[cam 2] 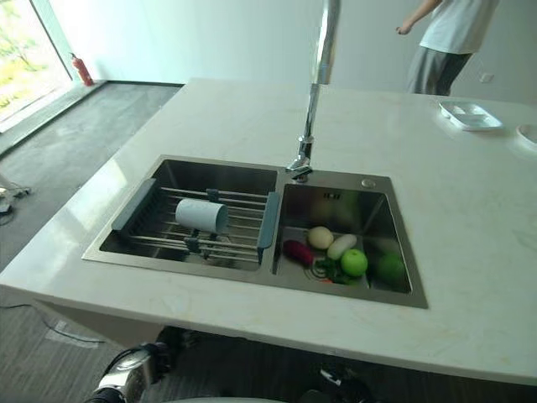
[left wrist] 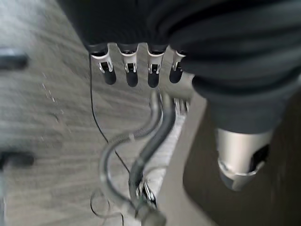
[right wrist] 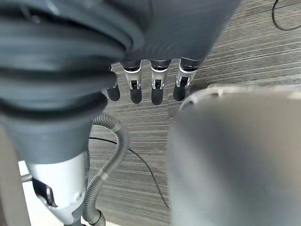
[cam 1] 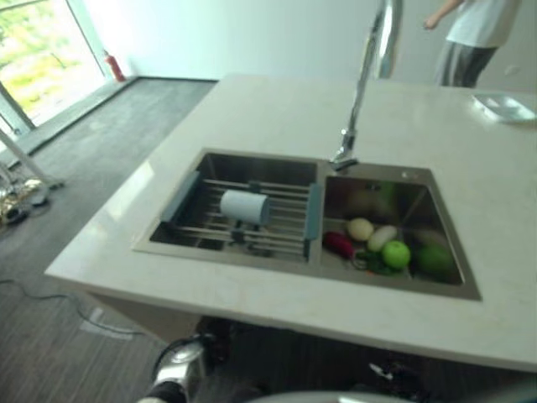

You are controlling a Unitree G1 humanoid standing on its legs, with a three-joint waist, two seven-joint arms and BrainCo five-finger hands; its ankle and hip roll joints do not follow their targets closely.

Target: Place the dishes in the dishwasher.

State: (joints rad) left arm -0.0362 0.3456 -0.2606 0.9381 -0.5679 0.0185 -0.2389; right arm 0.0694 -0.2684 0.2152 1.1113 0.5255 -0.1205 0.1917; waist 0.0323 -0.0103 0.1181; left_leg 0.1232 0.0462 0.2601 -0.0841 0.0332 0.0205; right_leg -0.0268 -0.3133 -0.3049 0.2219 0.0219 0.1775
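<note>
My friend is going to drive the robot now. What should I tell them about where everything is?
Left robot hand: down just below the counter's front edge, fingers straight, holding nothing.
Right robot hand: also hanging low, fingers straight, holding nothing.
A pale cup lies on its side on the drying rack in the sink's left basin. A white dish sits at the far right of the counter.
Vegetables and fruit lie in the right basin. A person stands behind the counter.
Done: nothing picked up yet.
Left: grab the cup and dish, then load them.
</note>
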